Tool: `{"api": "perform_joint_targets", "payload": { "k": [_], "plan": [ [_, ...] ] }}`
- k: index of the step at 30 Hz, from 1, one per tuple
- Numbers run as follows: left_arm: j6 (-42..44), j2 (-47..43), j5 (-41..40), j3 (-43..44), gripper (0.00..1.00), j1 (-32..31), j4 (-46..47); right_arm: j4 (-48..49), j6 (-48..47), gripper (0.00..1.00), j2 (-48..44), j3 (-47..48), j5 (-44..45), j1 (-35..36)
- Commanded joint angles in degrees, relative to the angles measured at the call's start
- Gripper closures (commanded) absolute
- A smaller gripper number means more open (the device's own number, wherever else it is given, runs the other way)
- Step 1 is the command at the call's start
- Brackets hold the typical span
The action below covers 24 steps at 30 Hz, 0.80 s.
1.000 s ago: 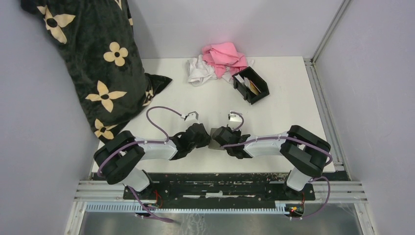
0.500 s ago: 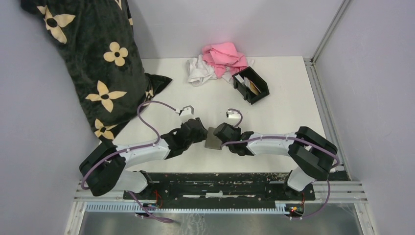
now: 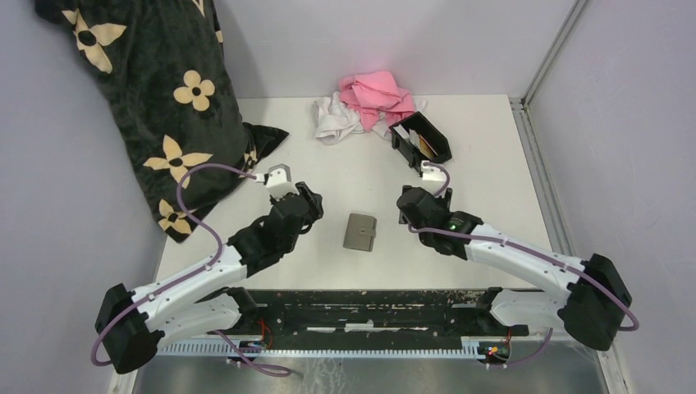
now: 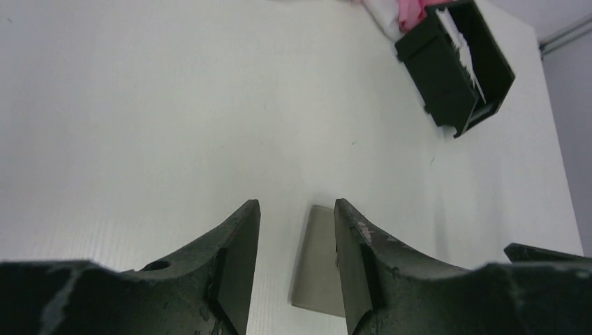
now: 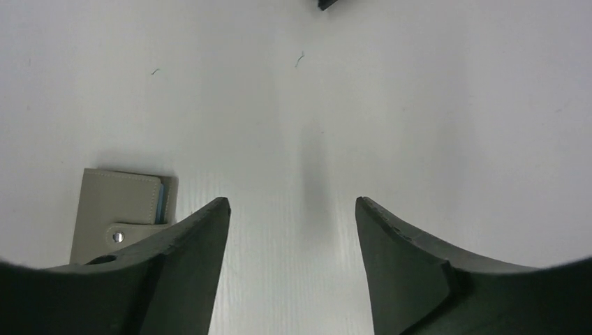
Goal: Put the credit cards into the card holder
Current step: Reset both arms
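Card holder (image 3: 439, 138), toward the table's far right corner: its near end is covered by the right arm (image 3: 509, 250) in the top view. Cards (image 3: 421, 144) inside it show only as slivers, and their count is not determinable.

Wallet (image 4: 317, 272), mid-table toward the near edge: its right side is hidden behind a finger (image 4: 356, 265) of the left gripper (image 4: 297, 206). In the right wrist view its lower part is behind a finger (image 5: 188, 265) of the right gripper (image 5: 291, 202).

Black fragment (image 5: 327, 3) is cut off at that view's top edge and not identifiable.

Blanket (image 3: 148, 98) is cut by the top edge.
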Motion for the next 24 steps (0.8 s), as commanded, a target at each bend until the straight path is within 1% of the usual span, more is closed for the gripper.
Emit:
{"api": "perform_joint_targets", "payload": {
  "k": [1, 3, 4, 6, 7, 9, 11, 12, 14, 15, 18, 21, 24],
  "plan": [
    [7.26, -5.49, -8.68, -0.45, 0.47, 0.72, 0.7, -7.42, -1.52, 0.22, -6.46, 1.51, 6.67, -0.28],
    [8.92, -6.42, -11.58, -1.18, 0.39, 0.89, 1.59, -10.47, 0.33, 0.18, -8.08, 1.5, 8.82, -0.32],
    [9.75, -6.53, -12.81, -1.38, 0.37, 0.88, 1.59, -12.41, 2.01, 0.14, -8.7, 1.55, 10.11, -0.28],
    [11.58, -6.25, -14.0, -1.71, 0.35, 1.17, 2.23, -16.0, 3.99, 0.09, -9.69, 1.74, 11.89, -0.28],
    [12.29, -5.86, -14.52, -2.01, 0.33, 1.34, 2.82, -17.53, 4.87, 0.07, -10.07, 1.84, 12.64, -0.28],
    [10.98, -4.95, -17.67, -2.59, 0.24, 1.55, 3.22, -20.04, 6.17, 0.02, -10.76, 1.77, 14.11, -0.28],
    [7.66, -4.7, -20.69, -3.32, 0.12, 1.51, 3.27, -21.63, 6.8, 0.0, -11.27, 1.56, 15.02, -0.28],
    [7.02, -5.16, -21.3, -4.13, 0.08, 1.55, 4.31, -22.32, 7.09, 0.0, -11.46, 1.4, 15.52, -0.28],
    [9.12, -6.87, -21.58, -6.91, 0.05, 1.52, 9.2, -23.17, 7.39, 0.0, -11.9, 1.12, 16.08, -0.28],
    [10.24, -7.93, -21.96, -8.61, 0.01, 1.49, 12.04, -23.55, 7.48, 0.0, -12.1, 1.14, 16.38, -0.28],
    [13.97, -11.47, -23.52, -13.5, 0.01, 1.6, 19.32, -23.76, 7.56, 0.0, -12.47, 0.94, 17.23, -0.28],
    [19.35, -13.7, -22.78, -17.09, 0.01, 1.52, 27.6, -23.56, 7.46, 0.0, -12.17, 0.89, 18.07, -0.28],
    [20.61, -14.52, -22.9, -18.49, 0.01, 1.58, 29.8, -22.88, 6.88, 0.0, -11.53, 0.76, 18.65, -0.32]
  ]
}}
